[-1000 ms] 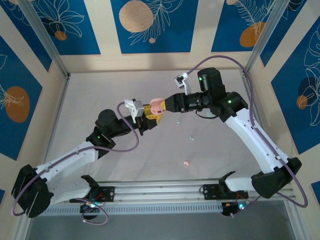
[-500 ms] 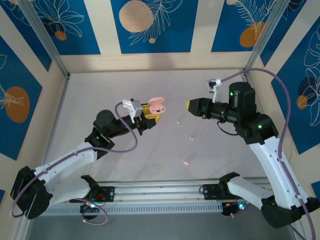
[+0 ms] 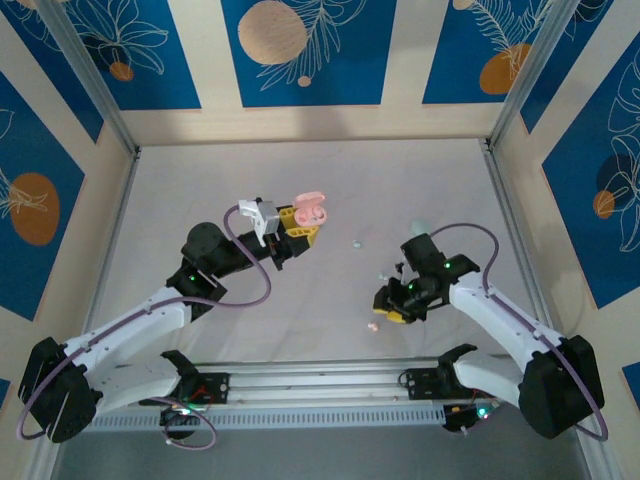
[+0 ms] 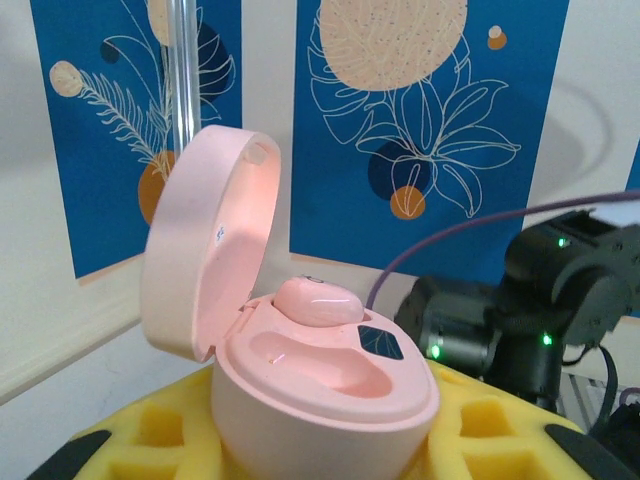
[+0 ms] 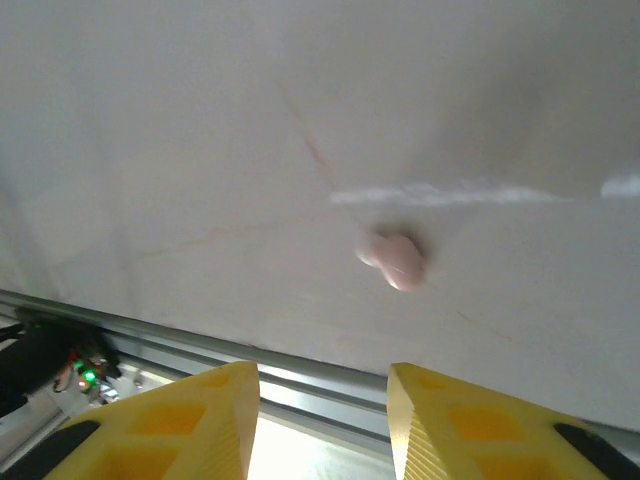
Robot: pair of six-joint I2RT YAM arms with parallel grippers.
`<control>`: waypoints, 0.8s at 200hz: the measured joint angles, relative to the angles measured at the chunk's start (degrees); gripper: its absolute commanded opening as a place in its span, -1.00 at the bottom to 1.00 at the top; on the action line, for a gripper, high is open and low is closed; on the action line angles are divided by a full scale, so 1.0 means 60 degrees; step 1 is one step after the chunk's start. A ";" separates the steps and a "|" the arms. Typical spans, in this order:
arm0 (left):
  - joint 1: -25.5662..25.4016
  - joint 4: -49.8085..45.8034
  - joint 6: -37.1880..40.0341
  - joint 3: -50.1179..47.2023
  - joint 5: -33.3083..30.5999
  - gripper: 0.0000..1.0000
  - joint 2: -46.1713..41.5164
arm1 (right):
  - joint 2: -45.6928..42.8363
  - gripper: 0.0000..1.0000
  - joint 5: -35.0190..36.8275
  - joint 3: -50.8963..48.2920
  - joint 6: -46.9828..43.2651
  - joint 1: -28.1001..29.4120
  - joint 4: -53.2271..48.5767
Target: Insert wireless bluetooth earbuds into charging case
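Left gripper [image 3: 303, 229] is clamping 1 glossy pink pebble-shaped case [image 4: 330, 390], lid up.
Right gripper [image 5: 322, 400] is hovering, fingers parted and empty, over 1 rounded pink earbud [image 5: 398, 262].

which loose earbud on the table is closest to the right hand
The pink earbud, just ahead of the right hand; the two paler earbuds lie farther back.

The top camera looks down from above and behind the arms over the whole table [image 3: 300, 170]. The left wrist camera, close behind its jaws, faces level past the pink case [image 4: 330, 390] between them. The right wrist camera tilts down, near the pink earbud [image 5: 395, 260] just ahead of its jaws. The top view shares both.
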 measured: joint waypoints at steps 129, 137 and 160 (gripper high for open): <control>0.0000 0.0204 -0.0288 -0.0080 -0.0007 -0.36 -0.0047 | 0.2160 -0.04 -0.0175 -0.0554 0.0707 0.0780 0.1461; 0.0000 0.0204 -0.0288 -0.0087 -0.0007 -0.36 -0.0080 | 0.2335 -0.05 -0.0175 -0.0499 0.0707 0.0827 0.1530; 0.0000 0.0204 -0.0284 -0.0091 -0.0007 -0.36 -0.0102 | 0.2841 -0.10 -0.0102 -0.0171 0.0674 0.1020 0.1679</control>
